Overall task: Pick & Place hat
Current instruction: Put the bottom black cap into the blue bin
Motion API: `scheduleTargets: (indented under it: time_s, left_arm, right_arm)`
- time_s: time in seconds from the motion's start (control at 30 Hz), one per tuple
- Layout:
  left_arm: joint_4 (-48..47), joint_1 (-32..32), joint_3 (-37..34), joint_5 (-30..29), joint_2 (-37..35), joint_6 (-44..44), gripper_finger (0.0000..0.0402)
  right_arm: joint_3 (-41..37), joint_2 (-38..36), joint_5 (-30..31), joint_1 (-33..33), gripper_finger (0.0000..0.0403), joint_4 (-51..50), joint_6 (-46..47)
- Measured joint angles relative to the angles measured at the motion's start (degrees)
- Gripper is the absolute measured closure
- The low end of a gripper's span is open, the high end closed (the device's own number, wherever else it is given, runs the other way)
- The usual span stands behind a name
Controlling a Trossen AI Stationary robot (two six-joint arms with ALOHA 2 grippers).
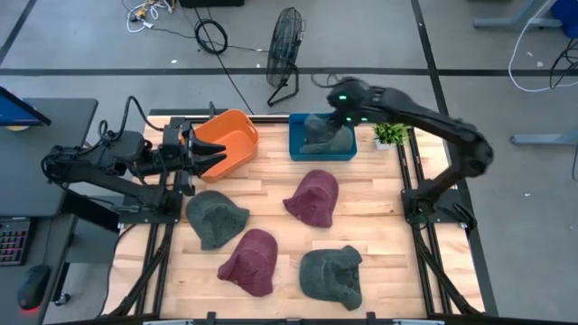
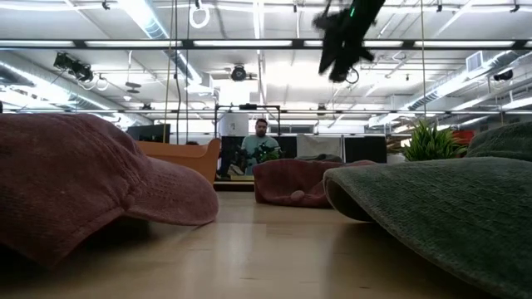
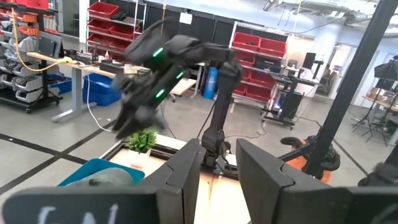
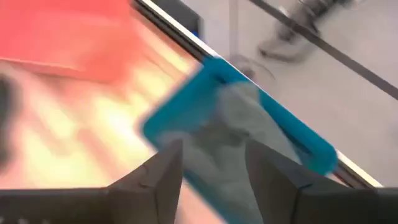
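Spread right tool (image 4: pixel 208 171) hangs directly above the green hat (image 1: pixel 327 135) in the blue bin (image 1: pixel 295 144).

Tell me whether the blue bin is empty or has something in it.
Not empty: a green hat lies inside the blue bin, with the open right gripper above it.

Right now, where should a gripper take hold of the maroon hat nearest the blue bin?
Probably the maroon hat is best taken from straight above, at its domed crown. It lies flat on the table, clear of the other hats, and the soft raised crown gives fabric to pinch; the brim sits too low.
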Motion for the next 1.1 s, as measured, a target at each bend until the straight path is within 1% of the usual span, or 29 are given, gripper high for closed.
scheduleTargets:
  time_s: [0.1,0.2,0.37,0.53,0.6,0.73,0.9,1.0,1.1]
  left_arm:
    - [0.08,0.0,0.0,0.0,0.0,-0.48,0.0292]
    - [0.17,-0.01,0.0,0.0,0.0,-0.04,0.0292]
    - [0.3,0.0,0.0,0.01,0.01,0.29,0.0288]
    - [2.25,-0.01,0.0,1.34,0.09,0.35,0.0266]
    - [3.9,-0.1,0.13,2.21,0.47,0.51,0.0252]
    - [2.5,-0.12,2.86,2.62,2.14,0.46,0.0231]
    - [-3.46,-0.12,7.53,2.59,5.53,2.25,0.0228]
    - [-3.57,-0.08,9.1,2.59,7.03,3.24,0.0228]
    - [-3.52,-0.01,10.42,2.15,8.08,3.07,0.0228]
  right_arm:
    - [0.21,-6.06,-4.58,3.53,0.0229,-0.42,0.05]
    - [0.23,-10.11,-7.53,8.07,0.0227,-2.81,-1.41]
    - [0.23,-13.36,-8.12,15.72,0.022,-8.76,-2.35]
    - [0.23,-13.8,-8.34,21.87,0.0218,-10.75,-2.43]
    - [0.23,-13.8,-10.26,24.28,0.0218,-10.89,-3.95]
    - [0.23,-13.76,-14.97,29.4,0.0218,-10.18,-6.36]
    - [0.23,-12.93,-17.32,37.05,0.0218,-9.77,-8.12]
    - [0.21,-10.59,-17.52,41.23,0.0217,-10.41,-10.02]
    - [0.21,-8.03,-17.95,43.96,0.0217,-10.65,-10.32]
